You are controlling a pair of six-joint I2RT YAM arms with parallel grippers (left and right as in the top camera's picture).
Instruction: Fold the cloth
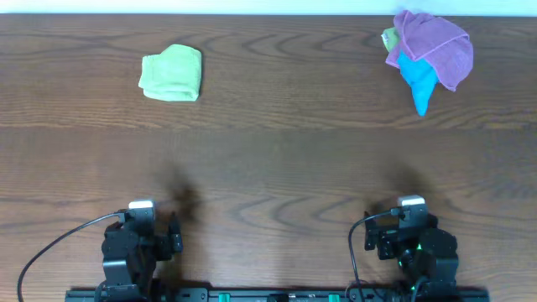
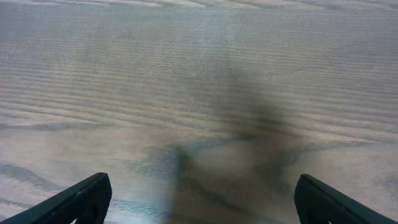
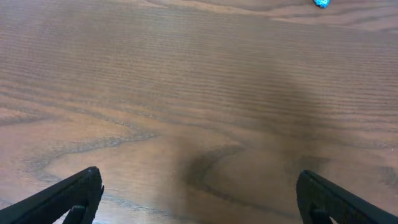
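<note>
The lilac cloth (image 1: 436,44) lies crumpled at the far right of the table, heaped on top of a bright blue cloth (image 1: 418,80). My left gripper (image 1: 141,206) rests at the near left edge, open and empty; its view shows only bare wood between the fingers (image 2: 202,193). My right gripper (image 1: 411,203) rests at the near right edge, open and empty, with bare wood between its fingers (image 3: 199,190). Both grippers are far from the lilac cloth. A tip of the blue cloth (image 3: 321,3) shows at the top of the right wrist view.
A light green folded cloth (image 1: 172,73) lies at the far left. A bit of green cloth (image 1: 390,39) peeks out beside the lilac heap. The wooden table (image 1: 277,151) runs to a pale far edge at the top.
</note>
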